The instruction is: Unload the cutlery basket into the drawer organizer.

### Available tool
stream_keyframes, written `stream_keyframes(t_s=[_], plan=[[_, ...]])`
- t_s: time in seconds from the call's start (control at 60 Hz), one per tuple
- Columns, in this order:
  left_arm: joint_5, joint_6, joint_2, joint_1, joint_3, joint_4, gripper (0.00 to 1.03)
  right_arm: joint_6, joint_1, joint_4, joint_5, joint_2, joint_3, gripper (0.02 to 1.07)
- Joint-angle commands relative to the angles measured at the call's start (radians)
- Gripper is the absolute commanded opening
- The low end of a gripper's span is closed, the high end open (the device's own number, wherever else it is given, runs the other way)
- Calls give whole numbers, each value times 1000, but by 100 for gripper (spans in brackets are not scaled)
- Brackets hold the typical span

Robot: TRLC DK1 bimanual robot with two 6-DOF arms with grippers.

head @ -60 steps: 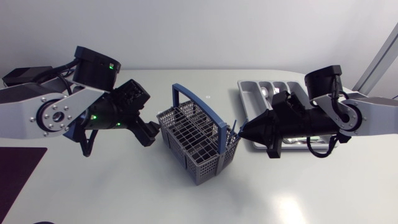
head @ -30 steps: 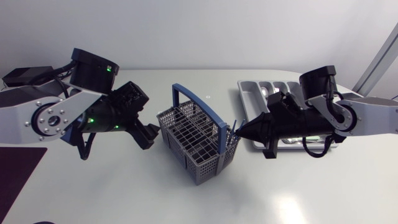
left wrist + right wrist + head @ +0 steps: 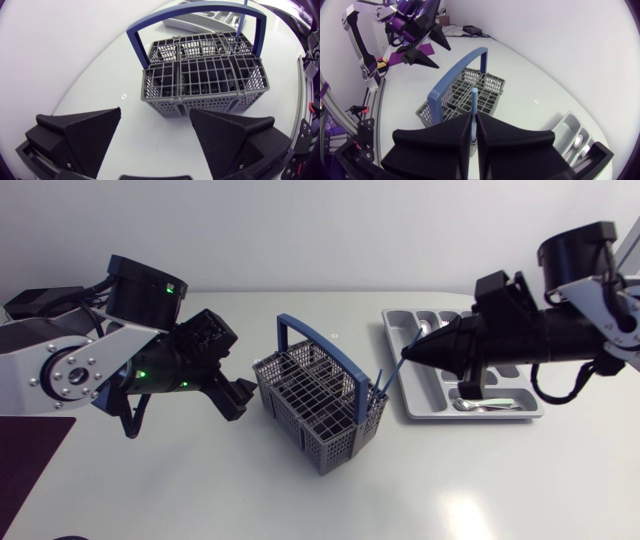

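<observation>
The grey plastic cutlery basket with the blue handle [image 3: 320, 405] stands in the middle of the table. The grey tray with long slots, the drawer organizer [image 3: 430, 395], lies near it on the right side.

Some of the job looks done. A few shiny silver spoons [image 3: 480, 404] already lie in the tray.

The right claw [image 3: 406, 358] is squeezed tight on a thin light-blue stick-shaped piece of cutlery [image 3: 390, 378]. It holds it up between the basket and the tray. The low end of the piece is at the basket corner nearest the tray. I cannot tell if it is all the way out. I think it needs to go over to a slot in the tray next.

The left claw [image 3: 235, 395] is spread wide and holds nothing. It hangs just beside the other side of the basket.

One other piece sticks up out of the basket. Its little boxes are dark, so I cannot tell if more is left inside.
</observation>
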Motion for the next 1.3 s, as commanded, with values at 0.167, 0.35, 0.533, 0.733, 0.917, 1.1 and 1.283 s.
stream_keyframes(t_s=[0.167,0.35,0.533,0.733,0.917,1.1,1.283], plan=[[13,-9,-26,-5,-36,-10,97,-21,-92,-162,-39,-53,175,8],[13,-6,-29,-5,-35,-13,97,-50,-154,-263,-25,-11,280,8],[13,-1,-31,-5,-38,-13,97,-95,-168,-352,69,132,378,8],[11,0,-31,-11,-33,-16,97,-90,-158,-406,175,299,496,8],[11,0,-32,-20,-27,-20,97,-45,-157,-490,222,503,688,8],[11,2,-26,-20,-18,-20,97,-10,-148,-636,271,723,933,8],[11,3,-13,-21,-13,-17,97,-1,-151,-799,288,927,1176,8]])
